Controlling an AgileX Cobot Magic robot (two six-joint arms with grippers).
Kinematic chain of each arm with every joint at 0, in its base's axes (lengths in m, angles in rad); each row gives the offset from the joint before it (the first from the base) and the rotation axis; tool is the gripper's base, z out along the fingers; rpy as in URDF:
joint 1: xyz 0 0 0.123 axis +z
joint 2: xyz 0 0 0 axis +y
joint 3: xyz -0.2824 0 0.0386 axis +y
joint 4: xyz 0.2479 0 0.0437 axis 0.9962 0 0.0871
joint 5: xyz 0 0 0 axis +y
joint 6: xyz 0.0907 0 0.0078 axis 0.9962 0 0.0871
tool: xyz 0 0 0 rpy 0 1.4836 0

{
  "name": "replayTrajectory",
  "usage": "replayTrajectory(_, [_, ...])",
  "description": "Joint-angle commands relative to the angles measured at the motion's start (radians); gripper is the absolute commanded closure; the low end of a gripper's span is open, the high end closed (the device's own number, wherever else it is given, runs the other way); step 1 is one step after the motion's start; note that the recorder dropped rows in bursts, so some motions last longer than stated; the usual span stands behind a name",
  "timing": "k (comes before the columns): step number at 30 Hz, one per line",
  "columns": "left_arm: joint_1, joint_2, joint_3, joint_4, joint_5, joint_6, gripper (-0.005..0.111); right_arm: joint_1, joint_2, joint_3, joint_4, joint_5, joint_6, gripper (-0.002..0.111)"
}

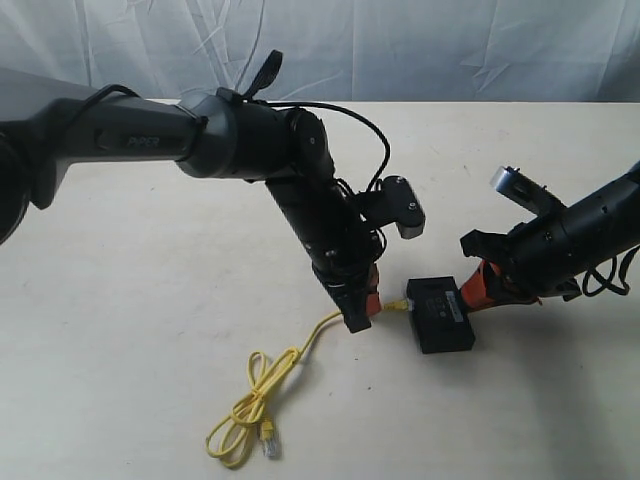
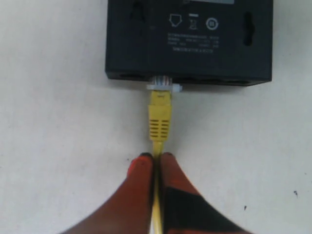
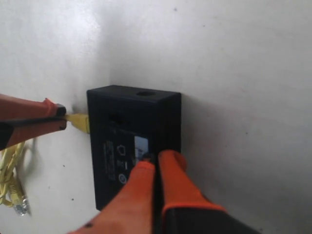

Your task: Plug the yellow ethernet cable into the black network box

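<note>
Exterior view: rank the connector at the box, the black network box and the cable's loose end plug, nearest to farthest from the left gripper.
1. Connector at the box: just right of the left gripper.
2. Black network box: farther right.
3. Loose end plug: lower left, near the bottom edge.

Your exterior view sits raised off the table [image 1: 120, 300], facing down and across to the white cloth backdrop [image 1: 400, 50], far enough back to take in both arms. Your left wrist view is very close, looking along the left gripper [image 2: 152, 158] at the port side of the black network box [image 2: 146, 44]. Your right wrist view is also close, looking over the right gripper [image 3: 155, 157] onto the box top from another side. All three share the box and the plug end of the yellow ethernet cable [image 2: 160, 119]; right wrist also catches the left gripper's tips
</note>
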Motion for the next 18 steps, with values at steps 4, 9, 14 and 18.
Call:
replayTrajectory(4, [-0.005,0.0,-0.002,-0.066,-0.019,0.019,0.107,0.022,0.014,0.002,0.009,-0.01,-0.028,0.108])
replayTrajectory(9, [-0.005,0.0,-0.002,-0.062,-0.019,0.02,0.107,0.057,0.014,0.002,0.011,-0.028,-0.035,0.108])
replayTrajectory(14, [-0.005,0.0,-0.002,-0.06,-0.019,0.02,0.107,0.057,0.014,0.002,0.016,-0.025,-0.035,0.108])
replayTrajectory(18, [-0.005,0.0,-0.002,-0.06,-0.021,0.02,0.107,0.057,0.014,0.002,0.016,-0.024,-0.035,0.108])
